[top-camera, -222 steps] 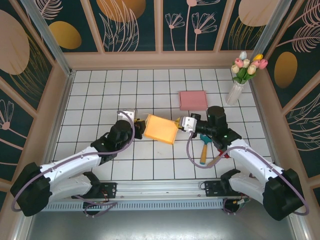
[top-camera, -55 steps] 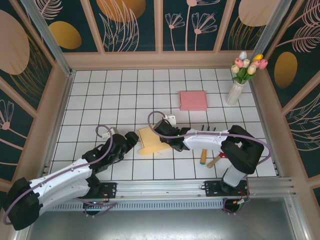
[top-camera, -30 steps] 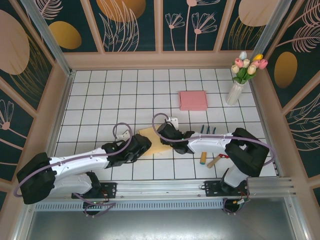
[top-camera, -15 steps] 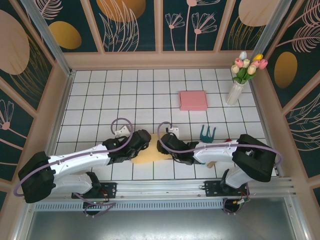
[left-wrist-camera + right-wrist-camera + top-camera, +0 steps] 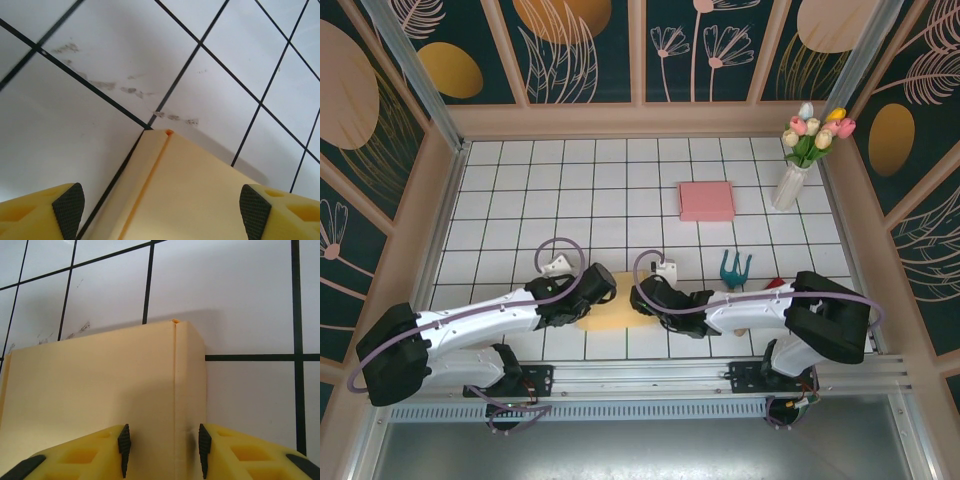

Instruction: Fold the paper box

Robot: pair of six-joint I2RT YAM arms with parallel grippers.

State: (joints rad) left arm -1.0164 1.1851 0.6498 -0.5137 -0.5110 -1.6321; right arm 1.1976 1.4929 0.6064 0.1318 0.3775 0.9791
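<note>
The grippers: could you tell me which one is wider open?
The left gripper: its fingers stand far apart over the box; the right gripper's sit close together over its crease.

Both arms reach low and forward, turned inward so that the two wrists nearly meet. The left gripper (image 5: 160,212) has its jaws wide apart. The right gripper (image 5: 163,445) shows a narrower gap.

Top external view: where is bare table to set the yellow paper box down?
Bare: the far-left tiles from the left wall to the pink square pad, and the row just beyond the yellow paper box. Crowded: near centre around that box, and the right side by the teal pronged tool and white tulip vase.
</note>
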